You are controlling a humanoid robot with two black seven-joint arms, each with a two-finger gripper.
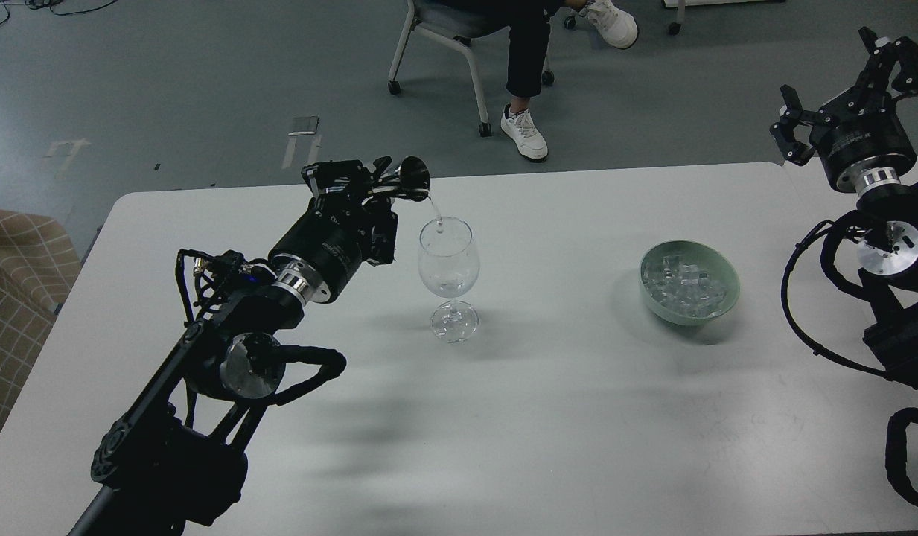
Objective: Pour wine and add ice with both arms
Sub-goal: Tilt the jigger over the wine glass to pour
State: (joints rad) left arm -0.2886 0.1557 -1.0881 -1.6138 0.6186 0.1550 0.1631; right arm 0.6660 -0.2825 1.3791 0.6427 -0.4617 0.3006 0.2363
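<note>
My left gripper (380,182) is clamped around a small dark pouring vessel (414,177), though my own wrist housing hides most of the fingers and I cannot make out where they meet it. The vessel lies tipped almost on its side, its long axis running from my gripper out to the right, mouth toward the wine glass (448,277). A thin stream of wine (435,214) falls from that mouth into the glass, which stands upright just right of and below the gripper; a little clear wine sits low in its bowl, hard to tell from the glass itself. Farther right, well apart, the green bowl (649,286) holds the ice (686,286). My right gripper (838,93) hangs beyond the white table (548,417), fingers spread wide and empty; its arm is cut off by the frame edge.
</note>
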